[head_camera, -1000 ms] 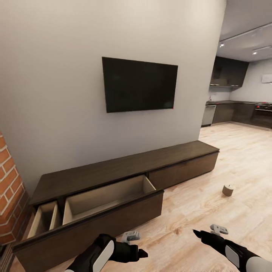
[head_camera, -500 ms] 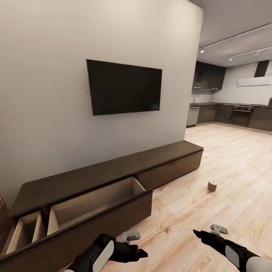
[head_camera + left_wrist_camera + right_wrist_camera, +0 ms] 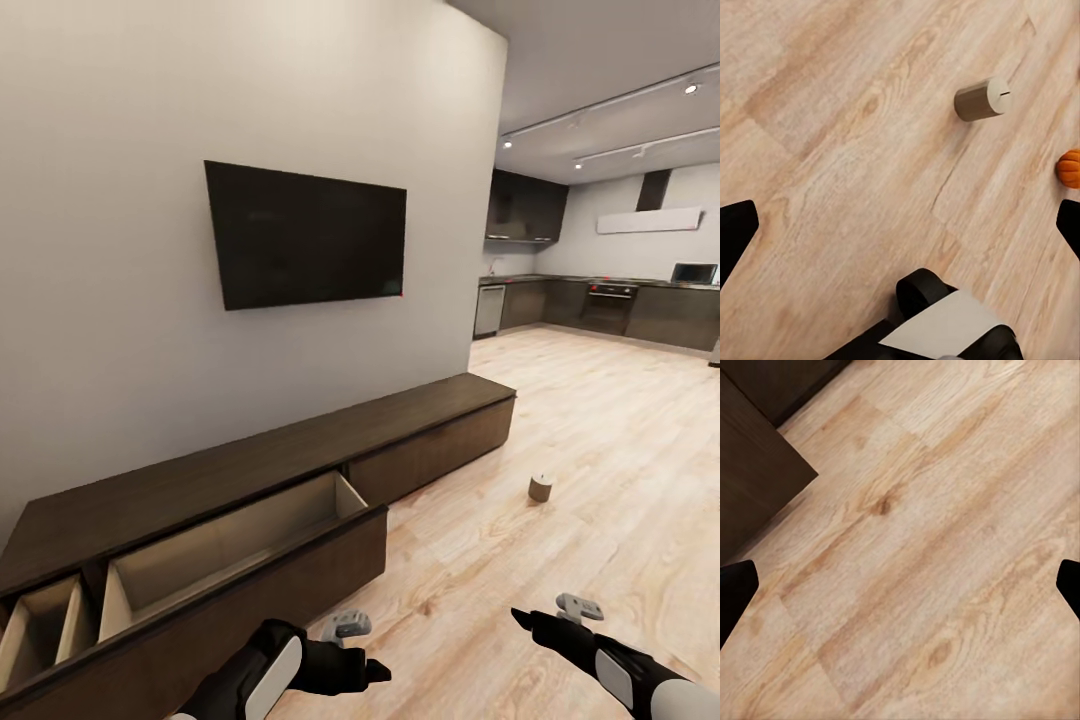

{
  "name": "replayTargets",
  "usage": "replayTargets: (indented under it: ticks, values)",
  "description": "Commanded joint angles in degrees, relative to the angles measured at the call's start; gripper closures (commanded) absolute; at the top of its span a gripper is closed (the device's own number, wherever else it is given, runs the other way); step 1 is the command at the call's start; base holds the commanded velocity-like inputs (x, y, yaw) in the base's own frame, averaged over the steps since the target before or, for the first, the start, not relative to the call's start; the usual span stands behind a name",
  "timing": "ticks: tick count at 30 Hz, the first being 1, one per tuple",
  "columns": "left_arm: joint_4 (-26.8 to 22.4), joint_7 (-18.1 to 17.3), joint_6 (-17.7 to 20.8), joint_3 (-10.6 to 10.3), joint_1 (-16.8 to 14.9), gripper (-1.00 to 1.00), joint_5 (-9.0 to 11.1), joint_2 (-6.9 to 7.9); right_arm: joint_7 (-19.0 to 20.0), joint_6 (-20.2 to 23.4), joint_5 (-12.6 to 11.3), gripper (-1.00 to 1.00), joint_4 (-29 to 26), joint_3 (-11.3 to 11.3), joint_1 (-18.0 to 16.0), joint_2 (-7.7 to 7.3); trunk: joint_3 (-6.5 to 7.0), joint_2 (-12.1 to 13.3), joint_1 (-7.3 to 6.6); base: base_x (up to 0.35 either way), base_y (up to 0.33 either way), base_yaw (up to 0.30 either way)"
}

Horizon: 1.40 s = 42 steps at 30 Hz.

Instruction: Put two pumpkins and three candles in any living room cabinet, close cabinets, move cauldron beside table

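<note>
1. Pale wood-plank flooring (image 3: pixel 620 440) runs from a living room back to a dark kitchen (image 3: pixel 600 300); a plain grey wall (image 3: pixel 110 250) carries a black television (image 3: pixel 305 235) with no readable logo.
2. Along the foot of that wall stands the cabinet (image 3: pixel 300 450), a long, low, dark-brown unit with flat handleless fronts. One wide drawer (image 3: pixel 230 545) is pulled out, showing a pale wood interior with nothing visible inside.
3. Both arms reach forward over bare floor. The left gripper (image 3: pixel 900 225) and right gripper (image 3: pixel 900 585) each have their black fingertips spread wide apart, grasping nothing.
4. One pumpkin (image 3: pixel 1069 168), bright orange and ribbed, sits on the floor at the edge of the left wrist view.
5. One candle (image 3: pixel 541 488), a short grey-olive cylinder with a tiny wick, stands upright on the floor, well apart from the cabinet's far end. In the left wrist view another (image 3: pixel 981 98) lies near the pumpkin.
</note>
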Motion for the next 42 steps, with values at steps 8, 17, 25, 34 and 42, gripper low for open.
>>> replayTargets:
  ticks: [8, 17, 25, 34, 42]
  values:
    - [0.63, -0.03, 0.12, -0.01, -0.04, -1.0, -0.05, 0.01, 0.17, -0.08, -0.47, -1.0, 0.05, 0.48, -0.04, -0.01, -0.05, -0.03, -0.01, 0.0, 0.0, -0.233]
    - [1.21, 0.06, 0.01, -0.06, -0.04, -1.0, -0.07, 0.01, 0.17, -0.08, -0.46, -1.0, 0.05, 0.48, -0.04, -0.01, -0.05, -0.03, -0.01, 0.0, 0.0, -0.29]
    - [1.82, 0.03, 0.01, -0.06, -0.04, -1.0, -0.07, 0.01, 0.17, -0.04, -0.45, -1.0, 0.05, 0.48, -0.04, -0.01, -0.05, -0.03, -0.01, -0.004, 0.0, -0.294]
    - [2.98, -0.02, -0.07, -0.06, -0.04, -1.0, -0.1, 0.01, 0.21, -0.05, -0.46, -1.0, 0.05, 0.48, -0.04, -0.03, -0.05, -0.03, -0.01, -0.187, 0.0, -0.262]
    - [3.04, -0.02, -0.08, -0.06, -0.04, -1.0, -0.14, 0.01, 0.26, -0.06, -0.46, -1.0, 0.05, 0.48, -0.05, -0.01, -0.05, -0.03, -0.01, -0.155, 0.0, -0.046]
